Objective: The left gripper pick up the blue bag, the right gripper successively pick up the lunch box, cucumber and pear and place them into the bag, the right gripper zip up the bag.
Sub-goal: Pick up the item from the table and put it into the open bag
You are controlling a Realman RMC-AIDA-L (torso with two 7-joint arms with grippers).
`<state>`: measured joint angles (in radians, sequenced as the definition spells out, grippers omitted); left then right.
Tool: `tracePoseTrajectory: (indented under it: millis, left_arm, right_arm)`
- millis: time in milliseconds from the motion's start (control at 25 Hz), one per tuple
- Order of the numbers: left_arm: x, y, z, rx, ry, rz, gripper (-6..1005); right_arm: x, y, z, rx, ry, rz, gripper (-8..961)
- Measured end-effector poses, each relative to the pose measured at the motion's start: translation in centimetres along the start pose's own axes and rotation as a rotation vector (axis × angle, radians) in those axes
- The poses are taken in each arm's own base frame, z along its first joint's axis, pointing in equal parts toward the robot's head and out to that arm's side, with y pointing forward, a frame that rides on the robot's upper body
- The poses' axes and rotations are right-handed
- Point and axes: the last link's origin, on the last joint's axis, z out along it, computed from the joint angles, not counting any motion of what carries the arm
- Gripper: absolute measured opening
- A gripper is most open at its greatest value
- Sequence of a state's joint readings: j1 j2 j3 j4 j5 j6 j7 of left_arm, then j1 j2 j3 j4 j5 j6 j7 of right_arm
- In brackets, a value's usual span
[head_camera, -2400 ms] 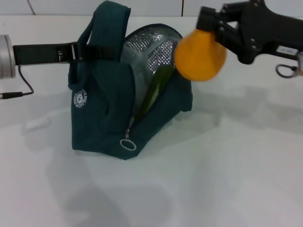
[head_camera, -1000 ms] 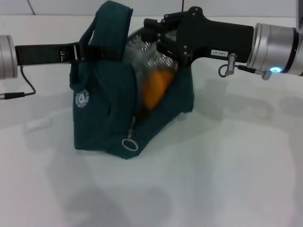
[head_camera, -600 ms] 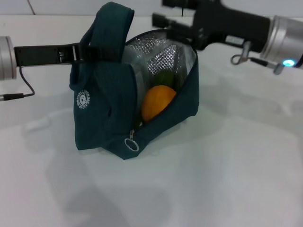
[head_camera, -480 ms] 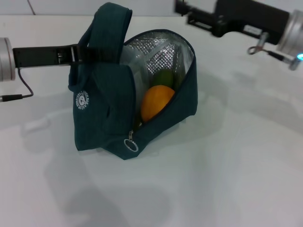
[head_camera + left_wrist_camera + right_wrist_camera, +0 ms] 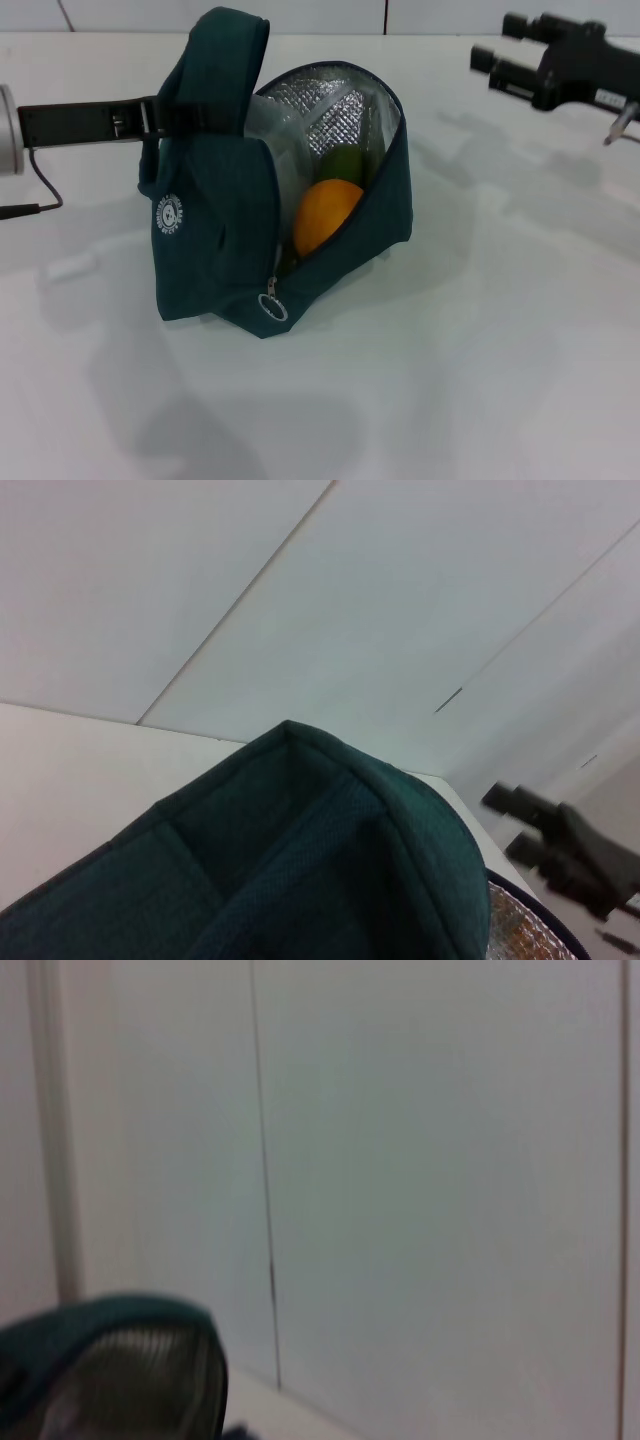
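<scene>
**Blue bag open on the tabletop, pear and cucumber inside**

Blue bag (image 5: 215,240) stands on the white tabletop (image 5: 450,360), mouth gaping toward the robot's right, silver foil lining showing. Zipper undone; its metal ring pull (image 5: 271,308) hangs low at the front corner. White round logo faces the camera.

Pear (image 5: 326,215) sits inside the bag, near the opening, against the front wall. Cucumber (image 5: 345,163) is just behind and above it, only a green end visible. Lunch box: a pale, clear shape behind the fruit, not sharp enough to be sure of.

Left tool (image 5: 172,113) reaches in from the robot's left at handle height, pinching the bag's loop handle, which arches up over it.

Right tool (image 5: 497,68) hangs above the tabletop, well apart from the bag on its right side, fingers spread, holding nothing. Left wrist view shows it beyond the bag's handle (image 5: 330,850).
</scene>
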<state>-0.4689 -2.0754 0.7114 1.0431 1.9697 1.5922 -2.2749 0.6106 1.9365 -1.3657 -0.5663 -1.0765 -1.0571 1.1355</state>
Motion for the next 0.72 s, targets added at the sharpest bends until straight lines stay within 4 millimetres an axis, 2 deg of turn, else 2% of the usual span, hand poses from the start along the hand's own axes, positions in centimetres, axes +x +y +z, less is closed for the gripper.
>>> tracePoseTrajectory:
  millis: [280, 720]
  left_arm:
    - [0.0, 0.0, 0.0, -0.001, 0.001, 0.001, 40]
    - [0.2, 0.2, 0.2, -0.007, -0.001, 0.006, 40]
  right_arm:
    - [1.7, 1.2, 2.5, -0.037, 0.134, -0.032, 593]
    - [1.7, 2.8, 5.4, -0.103, 0.183, -0.001, 593]
